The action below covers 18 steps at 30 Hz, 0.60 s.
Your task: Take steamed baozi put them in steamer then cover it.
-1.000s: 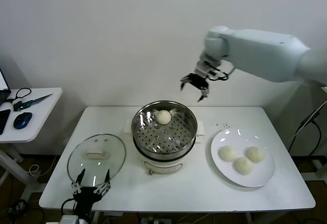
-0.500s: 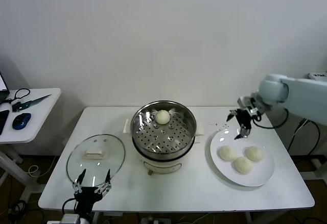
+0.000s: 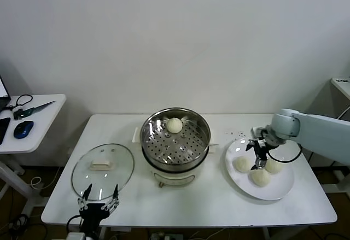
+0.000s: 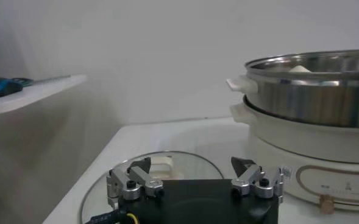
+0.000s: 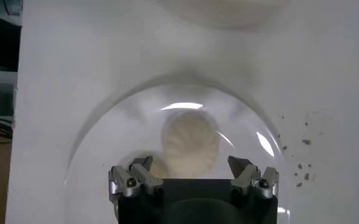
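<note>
The steel steamer (image 3: 176, 141) on its cream base stands mid-table with one baozi (image 3: 174, 125) on its perforated tray at the back. Three more baozi (image 3: 261, 176) lie on a white plate (image 3: 279, 190) at the right. My right gripper (image 3: 258, 153) is open and hovers low over the plate, among the buns. In the right wrist view a baozi (image 5: 190, 143) lies between and just beyond the open gripper (image 5: 190, 169). The glass cover (image 3: 103, 167) with its white handle lies flat at the left. My left gripper (image 3: 99, 200) is open and empty, parked at the table's front edge by the cover.
A side table (image 3: 38, 122) at the far left holds a blue mouse (image 3: 24, 129) and scissors (image 3: 34, 109). Dark crumbs (image 3: 237, 135) lie behind the plate. The steamer's side (image 4: 313, 91) and the cover (image 4: 167, 170) show in the left wrist view.
My right gripper swung from high above the steamer's back rim to the right and down, and now hangs low over the plate of baozi. The left arm has stayed put.
</note>
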Motion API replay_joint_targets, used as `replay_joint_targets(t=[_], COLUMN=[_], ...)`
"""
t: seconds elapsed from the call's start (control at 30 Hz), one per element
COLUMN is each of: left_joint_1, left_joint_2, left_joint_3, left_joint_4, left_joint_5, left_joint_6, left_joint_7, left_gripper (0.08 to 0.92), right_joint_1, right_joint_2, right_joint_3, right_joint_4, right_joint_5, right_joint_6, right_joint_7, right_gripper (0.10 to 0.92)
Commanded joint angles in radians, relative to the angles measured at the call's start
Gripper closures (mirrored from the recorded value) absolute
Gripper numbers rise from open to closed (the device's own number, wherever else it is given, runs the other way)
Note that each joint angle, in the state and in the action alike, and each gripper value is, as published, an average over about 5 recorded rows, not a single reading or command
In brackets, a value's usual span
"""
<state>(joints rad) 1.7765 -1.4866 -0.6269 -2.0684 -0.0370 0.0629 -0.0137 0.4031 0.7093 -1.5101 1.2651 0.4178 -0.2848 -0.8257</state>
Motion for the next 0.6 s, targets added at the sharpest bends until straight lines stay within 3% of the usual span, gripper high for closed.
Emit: replay_joint_targets(t=[0.03,0.27,0.47,0.6], left_joint_1=[0.001,-0.003,-0.007,-0.009], left_joint_2=[0.0,-0.001,-0.001,-0.002], left_joint_3=[0.0,-0.001,-0.002,0.0], left_joint_4=[0.002,0.005,0.007,0.008], left_joint_5=[0.0,0.003,0.003,0.003], left_joint_6=[-0.001,-0.002,-0.001,-0.002], left_joint_7=[0.0,-0.001,-0.002,-0.002], left_gripper=[0.177,0.177,0.177,0.177], right_joint_1=[-0.1,-0.122,-0.119,-0.109], right_joint_2=[0.034,0.066,0.078,0.079], right_joint_3=[0.058,0.076,0.084,0.083], right_joint_4=[-0.045,-0.078,-0.089,-0.085], right_joint_5=[-0.03,-0.049,-0.052,-0.054], right_joint_6=[-0.037,-0.036,-0.036,-0.034], right_joint_7=[0.016,0.023,0.028,0.023], right_gripper=[0.203,0.225,0.378,0.438])
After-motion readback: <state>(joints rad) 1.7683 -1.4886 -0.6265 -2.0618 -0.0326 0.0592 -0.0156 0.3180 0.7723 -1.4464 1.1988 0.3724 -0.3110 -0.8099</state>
